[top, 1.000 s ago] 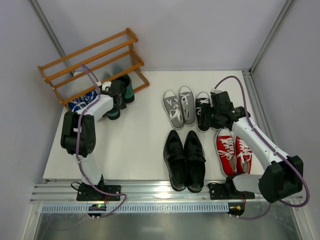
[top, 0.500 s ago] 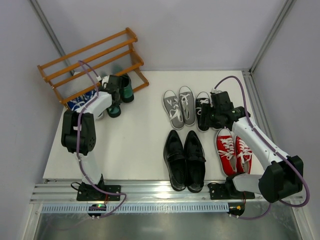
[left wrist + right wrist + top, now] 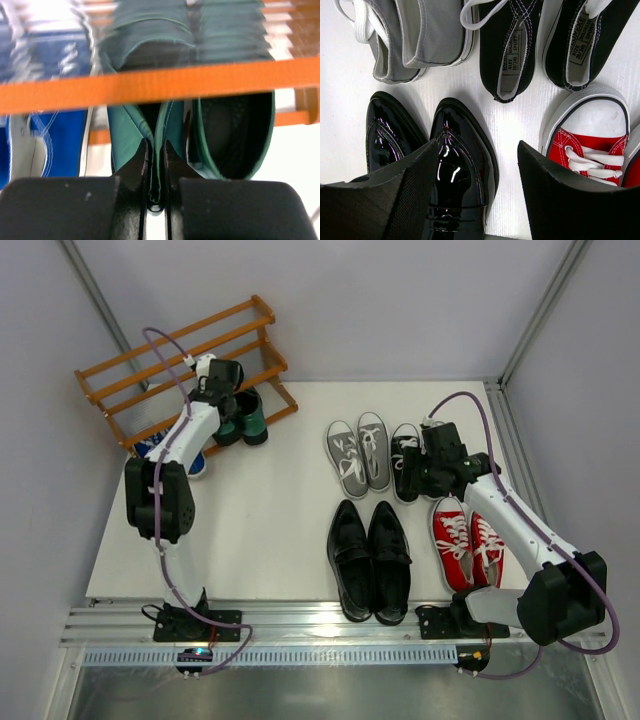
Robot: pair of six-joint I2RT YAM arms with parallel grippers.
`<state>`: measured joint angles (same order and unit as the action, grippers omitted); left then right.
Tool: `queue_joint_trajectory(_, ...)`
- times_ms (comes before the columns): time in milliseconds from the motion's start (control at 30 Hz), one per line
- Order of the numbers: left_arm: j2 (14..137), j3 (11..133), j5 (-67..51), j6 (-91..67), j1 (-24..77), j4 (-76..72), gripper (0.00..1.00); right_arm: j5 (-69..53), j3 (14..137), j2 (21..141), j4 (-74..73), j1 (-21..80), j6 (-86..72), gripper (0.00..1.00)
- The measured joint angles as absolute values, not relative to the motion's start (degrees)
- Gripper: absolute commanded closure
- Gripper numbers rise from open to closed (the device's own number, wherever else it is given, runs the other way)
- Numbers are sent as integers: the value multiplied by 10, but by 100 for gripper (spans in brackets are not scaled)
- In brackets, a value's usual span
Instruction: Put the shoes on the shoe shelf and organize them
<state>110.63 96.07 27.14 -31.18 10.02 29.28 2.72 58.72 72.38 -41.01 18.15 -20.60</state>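
Observation:
The dark green loafers (image 3: 250, 420) hang side by side at the foot of the shoe shelf (image 3: 170, 341). My left gripper (image 3: 228, 400) is shut on the heel of the left one, pinched together. In the left wrist view the left gripper (image 3: 155, 150) holds that green fold, an orange shelf rail (image 3: 160, 85) crosses in front, and the blue sneakers (image 3: 60, 135) sit to the left. My right gripper (image 3: 425, 465) is open over the black-and-white sneakers (image 3: 405, 460). From the right wrist, the right gripper (image 3: 477, 145) hovers above a black leather loafer (image 3: 460, 170) with nothing between its fingers.
Grey sneakers (image 3: 360, 455) lie mid-table beside the black-and-white pair. Black loafers (image 3: 372, 560) and red sneakers (image 3: 467, 545) lie nearer the arm bases. Blue sneakers (image 3: 190, 458) poke out from under the shelf's lowest tier. Walls close in on the left and right.
My left gripper has shut on the left green loafer and carried it back toward the shelf. The right arm has stayed in place, open.

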Motion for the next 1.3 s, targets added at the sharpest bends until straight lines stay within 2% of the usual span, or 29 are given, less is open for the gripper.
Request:
queue_joint_trajectory(200,1172,992,277,-281,99,283,100,29,587,724,-414,182,-202,34)
queue_joint_trajectory(433,1180,989,284,-267,101,264,100,35,587,724,-419,182,-199,34)
queue_joint_trajectory(467,1179,982,284,-268,101,258,96,35,587,724,-419,182,-199,34)
queue_joint_trajectory(500,1177,976,283,-270,101,252,72,36,587,724,-419,182,-198,34)
queue_joint_trajectory(600,1171,954,278,-275,101,243,37,37,587,724,-419,182,-198,34)
queue_joint_trajectory(700,1157,921,278,-288,95,232,25,37,587,724,-419,182,-198,34)
queue_joint_trajectory(933,1101,868,267,-314,93,223,1,37,587,724,-418,182,-198,34)
queue_joint_trajectory(1067,1043,844,265,-324,114,223,0,37,587,724,-418,182,-199,33)
queue_joint_trajectory(1167,983,827,257,-335,158,233,0,38,587,724,-418,182,-202,27)
queue_joint_trajectory(1300,931,824,222,-356,243,263,0,56,587,724,-420,182,-214,10)
